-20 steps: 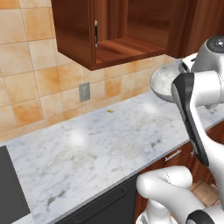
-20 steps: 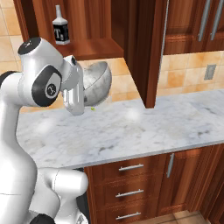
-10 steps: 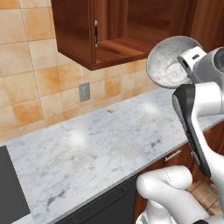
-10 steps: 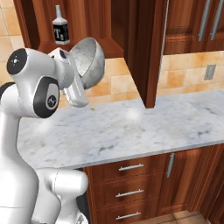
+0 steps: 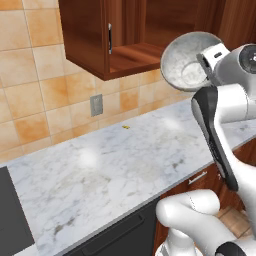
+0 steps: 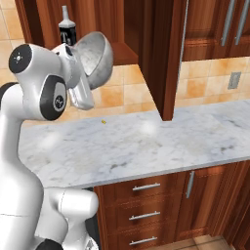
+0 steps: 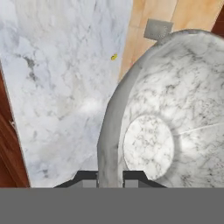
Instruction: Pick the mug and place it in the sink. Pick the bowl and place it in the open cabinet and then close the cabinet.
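Observation:
My gripper (image 7: 109,177) is shut on the rim of the grey stone-like bowl (image 7: 175,109), one fingertip on each side of the wall. In the left base view the bowl (image 5: 182,60) hangs tilted on its side, high above the marble counter, level with the shelf of the open cabinet (image 5: 132,55), and the gripper (image 5: 204,62) holds its right edge. The right base view has the bowl (image 6: 95,58) just in front of the cabinet opening, left of the open dark door (image 6: 168,58). The mug is out of view. I cannot tell whether the flat black surface (image 5: 10,210) is the sink.
A dark bottle (image 6: 65,31) stands on the cabinet shelf behind the bowl. The marble counter (image 5: 115,160) below carries a tiny yellow speck (image 5: 125,127). A grey wall outlet (image 5: 96,105) sits on the tiled wall. Wooden drawers (image 6: 146,200) run under the counter.
The arm has lifted the bowl from beside the counter's back up to cabinet-shelf height. The grip on the rim has stayed the same.

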